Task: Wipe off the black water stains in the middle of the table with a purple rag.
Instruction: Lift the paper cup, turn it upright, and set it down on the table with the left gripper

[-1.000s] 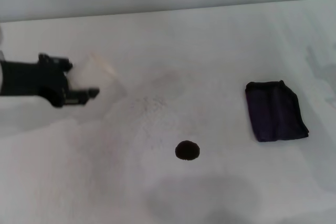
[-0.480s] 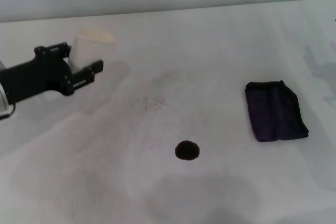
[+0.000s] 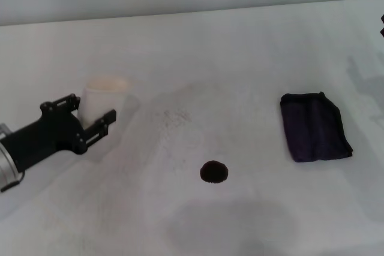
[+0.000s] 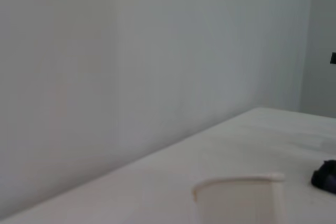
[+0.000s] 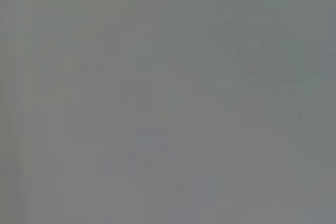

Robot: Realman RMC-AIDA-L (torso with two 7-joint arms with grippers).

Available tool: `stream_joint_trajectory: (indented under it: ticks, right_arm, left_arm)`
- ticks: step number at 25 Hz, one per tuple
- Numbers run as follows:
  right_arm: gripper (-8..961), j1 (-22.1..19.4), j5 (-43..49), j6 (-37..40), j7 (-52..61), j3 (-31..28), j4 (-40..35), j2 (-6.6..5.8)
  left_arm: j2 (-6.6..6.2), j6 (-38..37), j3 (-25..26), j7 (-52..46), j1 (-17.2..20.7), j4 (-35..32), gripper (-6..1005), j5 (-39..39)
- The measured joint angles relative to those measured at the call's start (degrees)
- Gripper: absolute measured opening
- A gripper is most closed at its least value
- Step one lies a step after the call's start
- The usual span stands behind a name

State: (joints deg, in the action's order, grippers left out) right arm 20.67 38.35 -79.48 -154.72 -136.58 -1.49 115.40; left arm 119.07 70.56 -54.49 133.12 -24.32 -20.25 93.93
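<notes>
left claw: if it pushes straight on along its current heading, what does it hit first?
The white paper cup. It already sits between the left claw's fingers, at the table's left side. The fingers have closed on it.

The table (image 3: 240,52) is a wide white surface with faint grey smudges, reaching back to a pale wall. Near its middle, toward the near edge, lies the black water stain (image 3: 214,172), a small round blot. Well to the right of it lies the purple rag (image 3: 315,127), folded flat. On the left is a white paper cup (image 3: 103,97), held in the left claw, well apart from both.
</notes>
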Motion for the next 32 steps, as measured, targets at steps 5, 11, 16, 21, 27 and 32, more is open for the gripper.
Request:
stream_joint_trajectory:
  ticks: [5, 11, 16, 21, 27, 32]
  right_arm:
    - [685, 0.0, 0.0, 0.9, 0.0, 1.0, -0.1, 0.0]
    - [681, -0.2, 0.0, 1.1, 0.4, 1.7, -0.1, 0.0]
    - [678, 0.0, 0.1, 1.1, 0.4, 1.8, -0.1, 0.0]
    - [675, -0.1, 0.1, 1.2, 0.4, 1.8, -0.1, 0.0]
    - [672, -0.3, 0.1, 1.9, 0.4, 1.8, -0.1, 0.0]
    - [669, -0.4, 0.1, 2.4, 0.1, 1.8, -0.1, 0.0]
  left_arm:
    - [0.02, -0.6, -0.1, 3.4, -0.2, 4.4, 533, 1.0]
    - [0.02, -2.0, -0.1, 5.2, 0.3, 7.0, 534, 1.4]
    - [0.1, -3.7, -0.1, 6.5, 0.9, 7.7, 534, 1.3]
    - [0.16, -3.9, -0.1, 9.1, 1.1, 9.1, 534, 1.4]
    - [0.29, -4.2, -0.1, 11.1, 1.6, 9.5, 533, 1.4]
    - [0.29, -4.2, -0.2, 11.3, 1.7, 9.4, 655, 1.4]
